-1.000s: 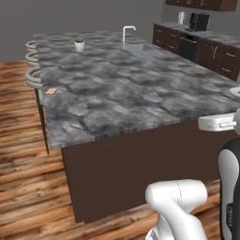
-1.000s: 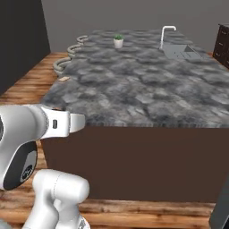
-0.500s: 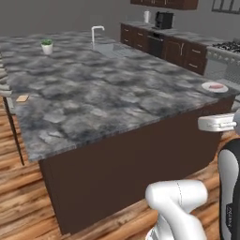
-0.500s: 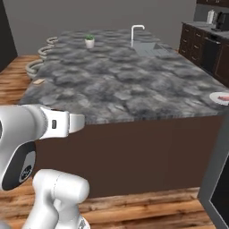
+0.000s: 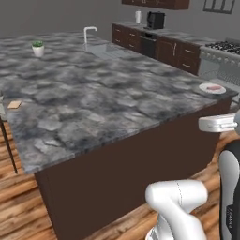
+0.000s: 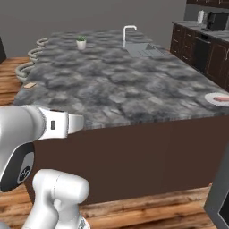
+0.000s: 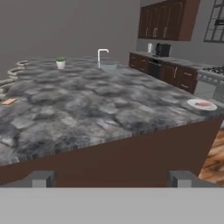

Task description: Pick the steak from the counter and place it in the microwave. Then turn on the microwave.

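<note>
The steak (image 5: 214,87) is a small pinkish-red slab lying on a round white plate (image 5: 206,88) at the right end corner of the dark mottled counter (image 5: 93,93). The right base view has the steak (image 6: 222,98) at its right edge, on the counter (image 6: 112,89). In the hand view the steak (image 7: 203,104) lies far off to the right. My gripper (image 7: 112,179) is open, nothing between its fingertips (image 7: 43,178), and it hangs in front of the counter's (image 7: 87,109) near edge, well short of the steak. The microwave is out of view.
A potted plant (image 5: 38,48), a faucet (image 5: 88,33) with a sink, and a small brown item (image 5: 14,104) are on the counter. Stools (image 6: 27,67) line its far left side. Dark cabinets with a coffee machine (image 5: 155,20) and a stove (image 5: 225,47) stand behind. The floor is wood.
The whole picture has shifted left, so the camera has moved with the base. The counter's right end and the plate with the steak have come into view. The gripper stays open.
</note>
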Controlling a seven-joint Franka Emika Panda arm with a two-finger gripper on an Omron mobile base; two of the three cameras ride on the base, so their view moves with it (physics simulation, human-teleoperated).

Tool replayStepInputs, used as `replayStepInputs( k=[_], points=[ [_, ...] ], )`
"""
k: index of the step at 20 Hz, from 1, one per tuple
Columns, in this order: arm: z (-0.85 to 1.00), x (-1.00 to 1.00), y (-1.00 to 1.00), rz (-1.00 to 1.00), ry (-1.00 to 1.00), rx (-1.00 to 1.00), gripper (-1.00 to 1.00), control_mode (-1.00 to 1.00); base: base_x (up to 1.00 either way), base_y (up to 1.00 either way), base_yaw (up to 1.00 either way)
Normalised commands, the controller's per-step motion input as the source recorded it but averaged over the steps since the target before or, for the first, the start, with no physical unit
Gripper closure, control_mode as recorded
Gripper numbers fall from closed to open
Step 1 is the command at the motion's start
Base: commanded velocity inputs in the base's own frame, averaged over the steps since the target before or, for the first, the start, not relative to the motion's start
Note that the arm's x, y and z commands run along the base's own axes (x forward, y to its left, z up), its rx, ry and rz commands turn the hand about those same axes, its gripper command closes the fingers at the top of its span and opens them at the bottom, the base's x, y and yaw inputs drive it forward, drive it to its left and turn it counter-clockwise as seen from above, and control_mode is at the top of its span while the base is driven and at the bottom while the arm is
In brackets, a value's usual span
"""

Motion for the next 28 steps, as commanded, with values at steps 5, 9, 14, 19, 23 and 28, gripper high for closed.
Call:
replayStepInputs(
  k=[5,9,14,19,23,28],
  points=[
    [0.00,0.00,0.00,0.00,0.00,0.00,-1.00,1.00,0.51,0.07,-0.02],
    [0.00,0.00,0.00,0.00,0.00,0.00,-1.00,1.00,0.42,0.22,0.00],
    [0.00,0.00,0.00,0.00,0.00,0.00,-1.00,1.00,0.42,0.43,0.02],
    [0.00,0.00,0.00,0.00,0.00,0.00,-1.00,1.00,0.42,0.47,0.10],
    [0.00,0.00,0.00,0.00,0.00,0.00,-1.00,1.00,0.50,0.29,0.22],
    [0.00,0.00,0.00,0.00,0.00,0.00,-1.00,1.00,0.45,0.14,0.27]
  ],
)
